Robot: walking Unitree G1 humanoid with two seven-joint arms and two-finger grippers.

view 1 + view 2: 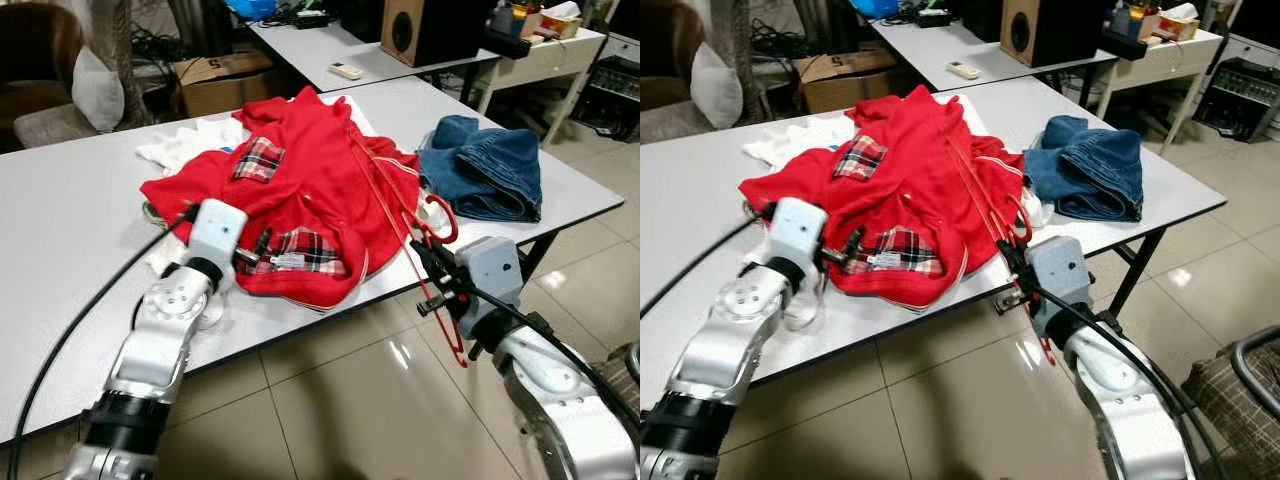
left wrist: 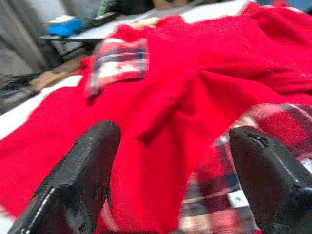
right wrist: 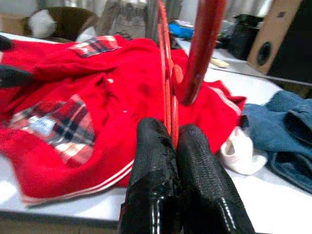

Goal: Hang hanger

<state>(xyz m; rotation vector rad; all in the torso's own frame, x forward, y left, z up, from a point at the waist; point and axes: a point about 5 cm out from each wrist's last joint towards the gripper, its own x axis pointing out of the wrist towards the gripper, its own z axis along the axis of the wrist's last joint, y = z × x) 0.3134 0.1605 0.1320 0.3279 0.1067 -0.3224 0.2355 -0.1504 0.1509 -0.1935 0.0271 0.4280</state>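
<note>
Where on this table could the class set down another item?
The grey table is bare left of the red jacket, and in a strip behind the jeans. Mid-table is crowded: jacket, white cloth, jeans, with the left claw and the right claw holding the red hanger.

On the tabletop (image 1: 60, 230) before me lies the shirt (image 1: 300, 190); the jeans (image 1: 485, 165) lie to its right.

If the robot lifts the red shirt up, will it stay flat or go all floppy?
Probably floppy: the red shirt already lies crumpled in soft folds on the table. It looks light, so the open left gripper at its plaid collar might lift one part while the rest sags. The red hanger, pinched by the right gripper, looks stiff.
</note>
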